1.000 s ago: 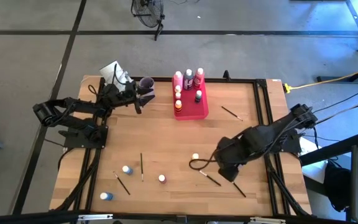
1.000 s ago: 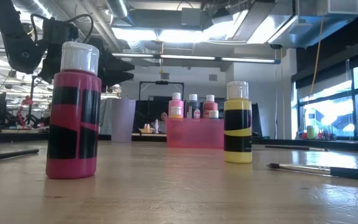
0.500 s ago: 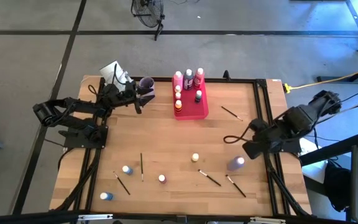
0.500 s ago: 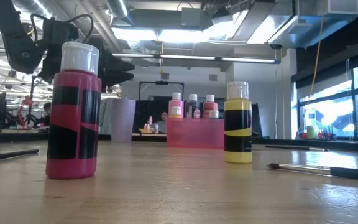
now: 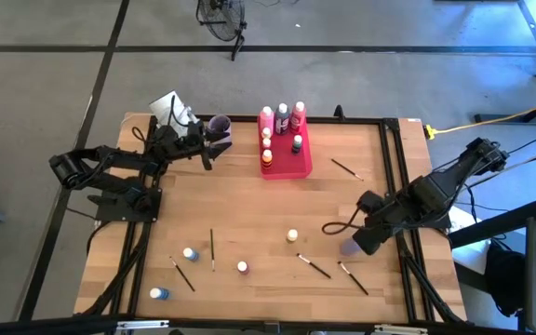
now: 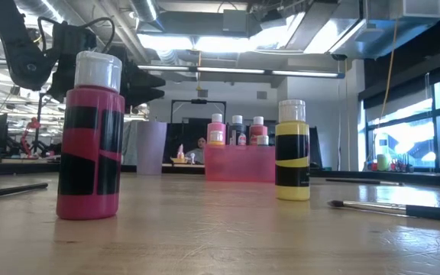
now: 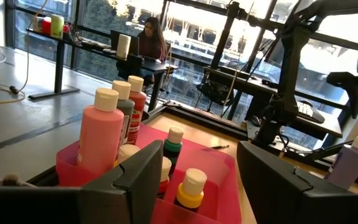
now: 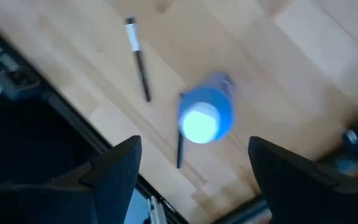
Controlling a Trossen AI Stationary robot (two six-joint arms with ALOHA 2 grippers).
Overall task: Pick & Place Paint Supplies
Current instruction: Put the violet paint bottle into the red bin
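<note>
Right gripper [image 5: 356,244] hangs wide open and empty over a purple bottle [image 8: 205,117] — probably lined up to grasp it.

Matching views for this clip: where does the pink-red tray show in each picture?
High view: pink-red tray at the table's far middle, bottles inside.
Low view: tray in the centre background, behind the yellow bottle.
Left wrist view: tray just ahead of the fingers.
Right wrist view: not in it.
Shared landmark: the tall pink bottle in it.
</note>
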